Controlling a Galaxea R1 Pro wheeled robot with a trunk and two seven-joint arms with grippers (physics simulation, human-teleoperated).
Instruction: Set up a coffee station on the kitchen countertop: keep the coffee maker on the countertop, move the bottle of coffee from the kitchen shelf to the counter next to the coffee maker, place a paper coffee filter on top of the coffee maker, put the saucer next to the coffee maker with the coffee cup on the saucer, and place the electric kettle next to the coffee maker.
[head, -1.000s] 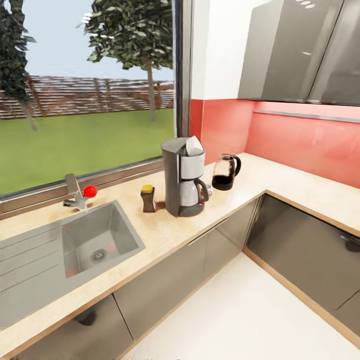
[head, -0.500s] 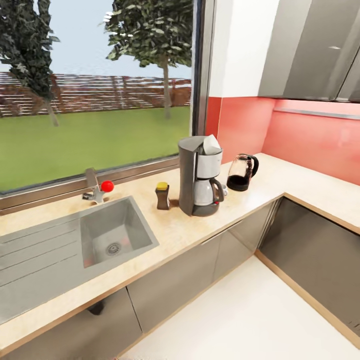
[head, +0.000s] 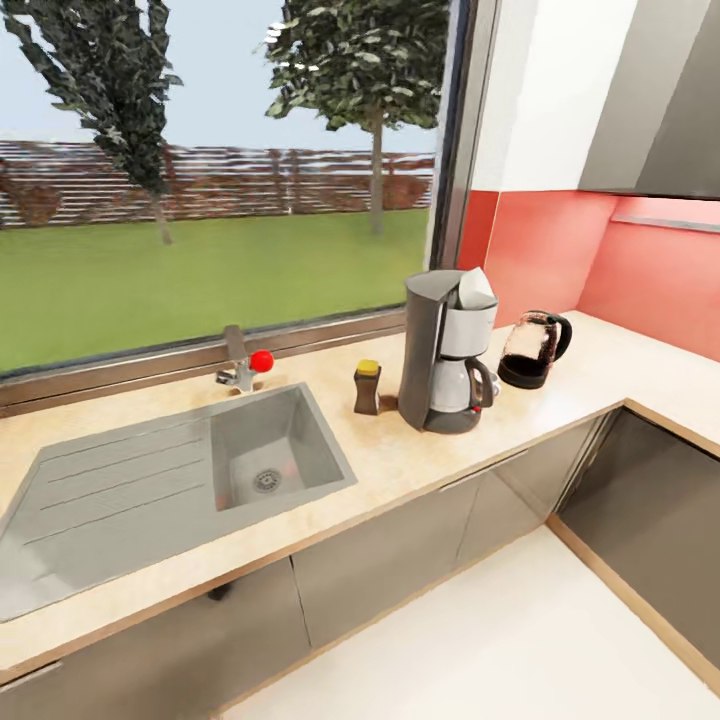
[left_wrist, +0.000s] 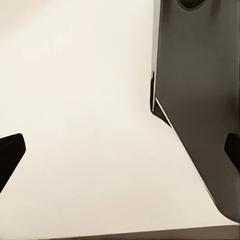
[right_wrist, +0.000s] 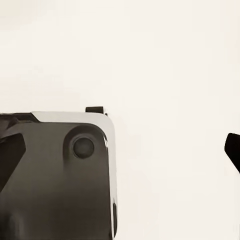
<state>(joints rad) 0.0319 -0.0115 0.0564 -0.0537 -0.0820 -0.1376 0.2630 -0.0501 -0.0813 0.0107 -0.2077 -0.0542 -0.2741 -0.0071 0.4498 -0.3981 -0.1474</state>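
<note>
Standing on the beige countertop, the coffee maker has a white paper coffee filter sitting on its top. Just beside it, on the sink side, is the bottle of coffee with its yellow cap, upright and a little apart from the machine. On its other side, toward the red backsplash, sits the electric kettle, glass-bodied with a black handle, also on the counter. A small pale shape peeks out behind the machine's base; I cannot tell what it is. Further along, the steel sink lies under the window, with a red-knobbed faucet at its back edge. My left gripper and my right gripper both hang with fingertips spread wide and nothing between them, over pale floor and the dark edge of my own base.
</note>
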